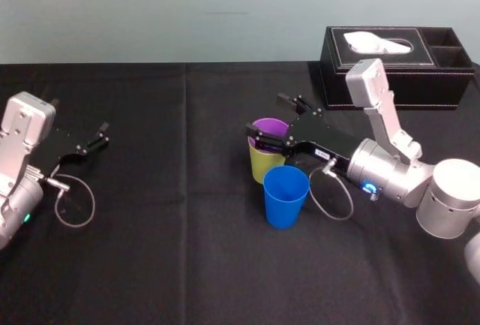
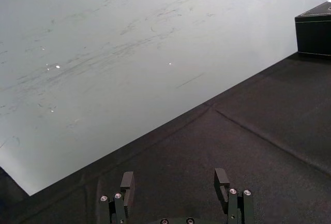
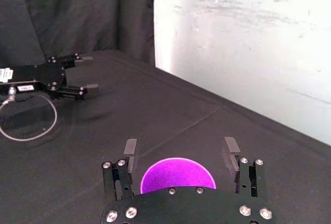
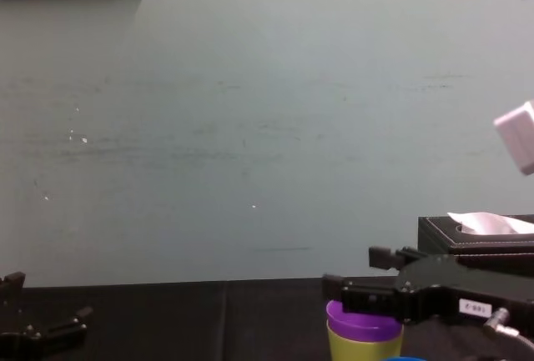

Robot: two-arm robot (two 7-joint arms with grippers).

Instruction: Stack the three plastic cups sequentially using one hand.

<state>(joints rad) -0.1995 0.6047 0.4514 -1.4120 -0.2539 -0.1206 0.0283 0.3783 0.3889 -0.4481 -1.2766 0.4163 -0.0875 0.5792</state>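
Jaws spread, right gripper [image 1: 265, 115] straddles the small purple plastic cup [image 1: 270, 126] nested in the yellow-green tapered cup [image 1: 262, 164]; the blue plastic cup [image 1: 286, 196] just beside the claw seemingly needs gripping next, left gripper [image 1: 101, 136] idle, also spread.

Free table [image 1: 172, 220] leftward (blue cup [image 1: 286, 196] close)

We see a black tissue box [image 1: 390, 85] on the table's [image 1: 150, 265] far right, before a pale wall [image 1: 150, 10].

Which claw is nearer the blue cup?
Right. The right claw is at the purple cup, just behind the blue cup; the left claw sits far to its left.
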